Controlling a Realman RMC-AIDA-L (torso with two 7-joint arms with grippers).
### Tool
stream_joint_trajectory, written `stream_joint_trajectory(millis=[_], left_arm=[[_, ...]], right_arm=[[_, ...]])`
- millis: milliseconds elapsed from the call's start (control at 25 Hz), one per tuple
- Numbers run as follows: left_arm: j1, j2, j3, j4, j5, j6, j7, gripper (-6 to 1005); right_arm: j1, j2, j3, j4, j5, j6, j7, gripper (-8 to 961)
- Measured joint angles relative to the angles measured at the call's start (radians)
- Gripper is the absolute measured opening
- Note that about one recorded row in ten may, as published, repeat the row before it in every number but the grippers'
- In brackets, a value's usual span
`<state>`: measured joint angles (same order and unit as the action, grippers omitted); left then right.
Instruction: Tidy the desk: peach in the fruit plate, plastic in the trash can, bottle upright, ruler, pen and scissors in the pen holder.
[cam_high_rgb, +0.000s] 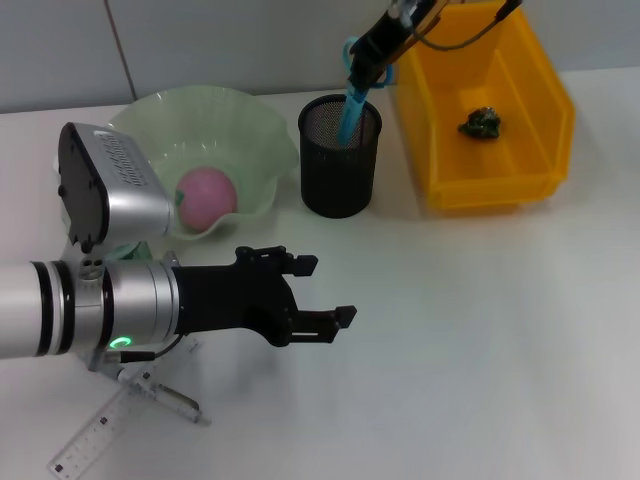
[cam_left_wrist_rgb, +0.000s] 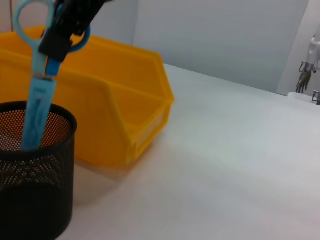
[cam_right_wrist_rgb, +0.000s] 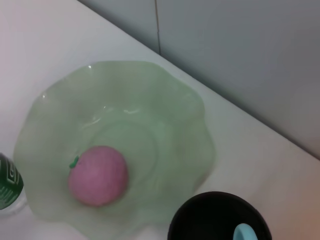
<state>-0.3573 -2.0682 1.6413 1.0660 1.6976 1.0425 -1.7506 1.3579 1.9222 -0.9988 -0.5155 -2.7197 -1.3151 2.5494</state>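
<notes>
Scissors (cam_high_rgb: 352, 108) are going into the black pen cup (cam_high_rgb: 340, 156) right now. The blades are down inside the cup and the blue handles stick up above its rim. The right claw (cam_high_rgb: 378, 52) is above the cup and is clenched on the handles.

Some jobs look done. The pink peach (cam_high_rgb: 206, 195) sits in the green fruit plate (cam_high_rgb: 245, 120), just beside the pen cup. A small dark crumpled thing (cam_high_rgb: 481, 123), likely the plastic, lies in the yellow bin (cam_high_rgb: 540, 100) on the other side of the pen cup.

Some jobs are left. The clear ruler (cam_high_rgb: 95, 438) lies flat on the desk (cam_high_rgb: 480, 330), well away from the pen cup, near the front. A thin thing lies next to the ruler, partly under the left arm. It may be the pen, but I cannot tell. The scissors have not been let go yet.

The left claw (cam_high_rgb: 318, 290) hangs over the desk in front of the pen cup. Its fingers are spread and it holds nothing.

Only the head view shows the ruler and the thing in the bin. The left wrist view shows the scissors up close, with the blade tip inside the mesh cup. The right wrist view shows the bottle (cam_right_wrist_rgb: 9, 184), with its green label, beside the fruit plate on the side away from the pen cup. I cannot tell if it stands up.
</notes>
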Motion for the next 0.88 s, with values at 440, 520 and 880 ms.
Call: stream_joint_trajectory(millis=[440, 520, 880], left_arm=[[0.0, 0.002, -0.002, 0.0, -0.004, 0.011, 0.0, 803], [0.0, 0.003, -0.002, 0.0, -0.004, 0.014, 0.0, 803], [0.0, 0.004, -0.051, -0.012, -0.003, 0.048, 0.011, 803]], right_arm=[[0.003, 0.016, -0.001, 0.014, -0.019, 0.016, 0.003, 103], [0.001, 0.02, -0.001, 0.013, -0.019, 0.017, 0.006, 125], [-0.019, 0.033, -0.001, -0.034, -0.016, 0.016, 0.007, 461]])
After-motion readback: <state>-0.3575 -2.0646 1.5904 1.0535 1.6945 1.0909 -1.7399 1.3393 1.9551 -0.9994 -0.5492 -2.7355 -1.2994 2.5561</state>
